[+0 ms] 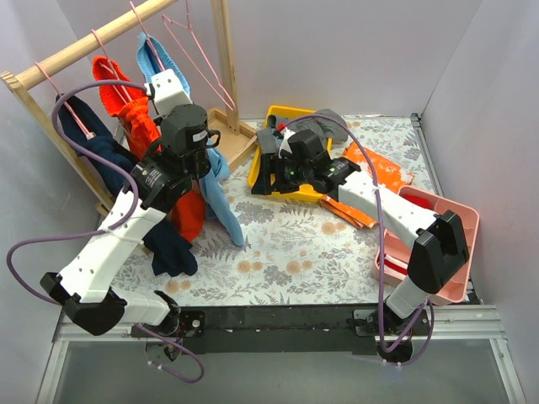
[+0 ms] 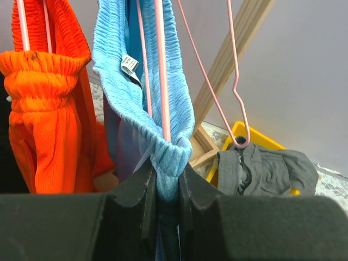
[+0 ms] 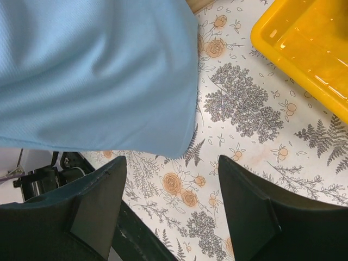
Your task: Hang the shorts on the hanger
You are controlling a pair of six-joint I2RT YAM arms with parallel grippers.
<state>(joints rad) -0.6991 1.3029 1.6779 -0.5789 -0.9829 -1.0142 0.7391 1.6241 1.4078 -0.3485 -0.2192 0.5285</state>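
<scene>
The sky-blue shorts (image 1: 221, 192) hang from a pink wire hanger (image 1: 145, 35) on the wooden rack, one leg trailing down to the table. In the left wrist view the hanger's wire (image 2: 162, 70) runs down inside the ribbed blue waistband (image 2: 122, 81). My left gripper (image 2: 167, 173) is shut on the bottom fold of that waistband; it also shows in the top view (image 1: 205, 150). My right gripper (image 3: 171, 209) is open and empty above the floral table, just below the hanging blue leg (image 3: 98, 70); in the top view it (image 1: 263, 164) sits over the left end of the yellow tray.
An empty pink hanger (image 1: 199, 61) hangs on the rack's right end. Orange shorts (image 2: 46, 103) and dark navy clothes (image 1: 99, 147) hang to the left. Dark grey shorts (image 2: 266, 171) lie in the yellow tray (image 1: 296, 113). An orange cloth (image 1: 383, 172) and a pink bin (image 1: 459, 220) are at right.
</scene>
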